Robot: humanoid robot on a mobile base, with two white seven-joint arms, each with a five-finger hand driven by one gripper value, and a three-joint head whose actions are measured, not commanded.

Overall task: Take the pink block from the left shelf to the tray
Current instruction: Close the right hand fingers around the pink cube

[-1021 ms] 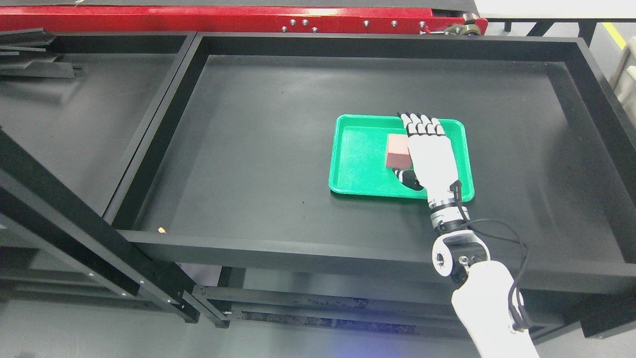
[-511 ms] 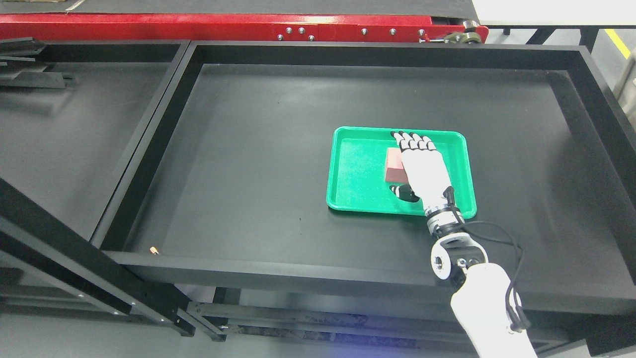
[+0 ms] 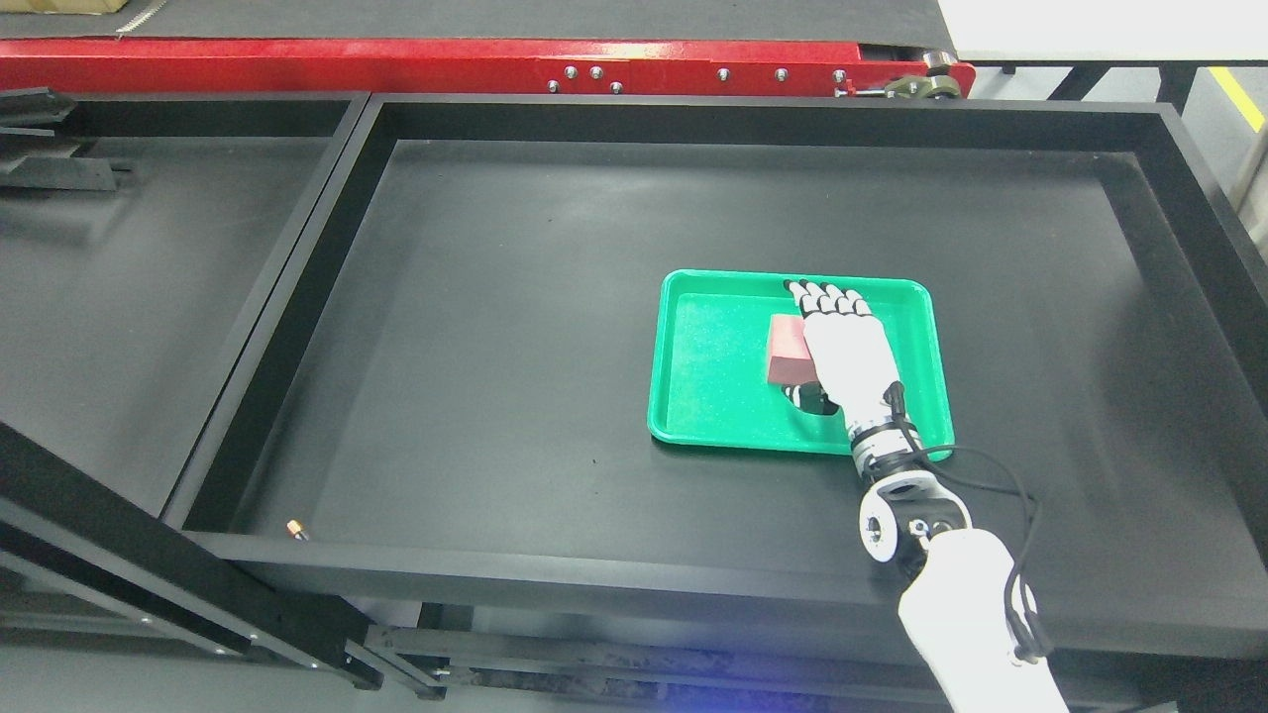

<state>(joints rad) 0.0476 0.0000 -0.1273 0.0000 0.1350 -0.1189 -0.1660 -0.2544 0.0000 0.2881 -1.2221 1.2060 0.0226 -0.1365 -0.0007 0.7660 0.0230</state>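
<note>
Pink block (image 3: 788, 351) is lying inside the green tray (image 3: 713, 396), a little right of the tray's middle, and I'm watching my right hand (image 3: 845, 347) hovering over its right side. The white arm is coming in from the lower right of the head view, wrist crossing the tray's near rim. Fingers (image 3: 827, 298) are stretched out straight and close together, pointing toward the far rim, while the thumb is sticking out to the left just beside the block's near end. I'm seeing the palm covering the block's right edge, so I cannot tell whether hand and block are touching; nothing is being gripped. The tray is sitting on the black worktop (image 3: 495, 327), right of centre, inside its raised black border. A red rail (image 3: 396, 59) is running along the far side.
</note>
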